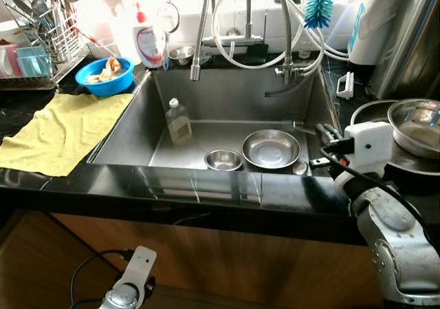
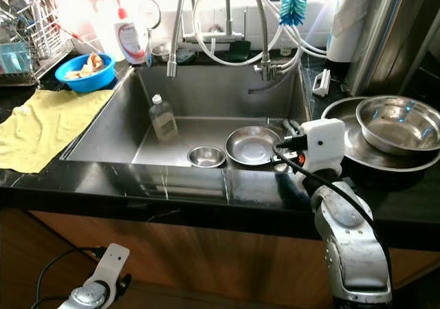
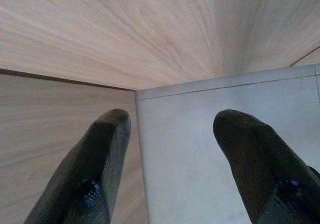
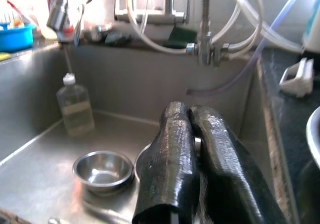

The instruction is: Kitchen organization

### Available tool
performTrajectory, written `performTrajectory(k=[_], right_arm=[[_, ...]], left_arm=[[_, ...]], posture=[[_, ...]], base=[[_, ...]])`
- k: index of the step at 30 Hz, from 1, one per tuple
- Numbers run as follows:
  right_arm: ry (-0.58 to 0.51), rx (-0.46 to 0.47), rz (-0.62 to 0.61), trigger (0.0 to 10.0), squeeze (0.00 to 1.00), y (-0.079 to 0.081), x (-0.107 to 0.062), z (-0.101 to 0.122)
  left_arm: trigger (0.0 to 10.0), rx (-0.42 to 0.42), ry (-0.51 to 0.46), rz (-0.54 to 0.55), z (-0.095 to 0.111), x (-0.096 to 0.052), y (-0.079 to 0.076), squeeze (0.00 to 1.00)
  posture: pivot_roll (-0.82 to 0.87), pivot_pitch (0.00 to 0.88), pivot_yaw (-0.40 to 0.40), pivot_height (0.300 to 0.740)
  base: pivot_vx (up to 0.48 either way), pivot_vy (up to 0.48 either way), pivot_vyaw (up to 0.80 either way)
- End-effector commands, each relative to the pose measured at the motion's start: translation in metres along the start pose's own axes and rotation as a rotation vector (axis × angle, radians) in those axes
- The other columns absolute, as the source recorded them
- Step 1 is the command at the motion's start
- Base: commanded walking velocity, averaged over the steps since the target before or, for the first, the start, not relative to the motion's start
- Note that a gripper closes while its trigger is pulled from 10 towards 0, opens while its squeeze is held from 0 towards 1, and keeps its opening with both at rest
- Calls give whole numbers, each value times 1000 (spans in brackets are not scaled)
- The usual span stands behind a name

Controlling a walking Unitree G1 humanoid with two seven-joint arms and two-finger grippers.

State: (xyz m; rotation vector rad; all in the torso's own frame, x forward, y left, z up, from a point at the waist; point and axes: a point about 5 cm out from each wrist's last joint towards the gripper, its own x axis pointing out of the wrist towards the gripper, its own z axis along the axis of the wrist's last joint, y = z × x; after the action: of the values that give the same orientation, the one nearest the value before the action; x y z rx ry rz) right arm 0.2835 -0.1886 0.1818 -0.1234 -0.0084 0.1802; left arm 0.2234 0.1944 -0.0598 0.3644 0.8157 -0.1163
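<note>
Our left end effector (image 3: 170, 159) hangs low by the cabinet, fingers spread. Right end effector (image 4: 192, 134) sits pinched closed over the sink's (image 1: 137, 126) right edge. Below it: small bowl (image 1: 223, 160), bigger bowl (image 1: 270, 148), then a bottle (image 1: 178, 120) further back.

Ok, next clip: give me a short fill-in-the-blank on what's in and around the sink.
1. The cloth left of the sink is ____.
2. The blue bowl sits on the counter, ____ the sink.
3. The right gripper has its fingers ____.
4. Beside the small steel bowl in the sink lies a larger steel ____.

Missing: yellow; outside; shut; bowl
</note>
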Motion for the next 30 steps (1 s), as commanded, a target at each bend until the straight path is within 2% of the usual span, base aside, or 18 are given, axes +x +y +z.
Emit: performTrajectory(k=[1,12,13,14,15,16,30], right_arm=[[-2,12,17,10000,0,3,5,0],[9,46,3,10000,0,-2,13,-4],[9,44,2,10000,43,-2,13,-5],[9,42,2,10000,43,-2,13,-5],[16,46,9,10000,173,-2,13,-6],[21,51,15,10000,1000,-2,12,-8],[21,57,6,10000,1000,-1,12,-10]], left_arm=[[10000,-6,31,8,-7,-1,2,0],[10000,-12,31,11,-7,-1,3,0],[10000,-12,31,11,-7,-1,3,0],[10000,-12,31,12,-7,-1,3,0],[10000,-12,31,12,-7,-1,3,0],[10000,-12,31,12,-7,-1,3,0],[10000,-10,33,12,-8,-1,4,0]], posture=[[-169,0,83,740],[-165,0,85,740],[-165,0,85,740],[-165,0,85,740],[-166,0,85,740],[-163,0,85,740],[-165,0,88,740]], base=[[0,0,0],[0,0,0],[0,0,0],[0,0,0],[0,0,0],[0,0,0],[0,0,0]])
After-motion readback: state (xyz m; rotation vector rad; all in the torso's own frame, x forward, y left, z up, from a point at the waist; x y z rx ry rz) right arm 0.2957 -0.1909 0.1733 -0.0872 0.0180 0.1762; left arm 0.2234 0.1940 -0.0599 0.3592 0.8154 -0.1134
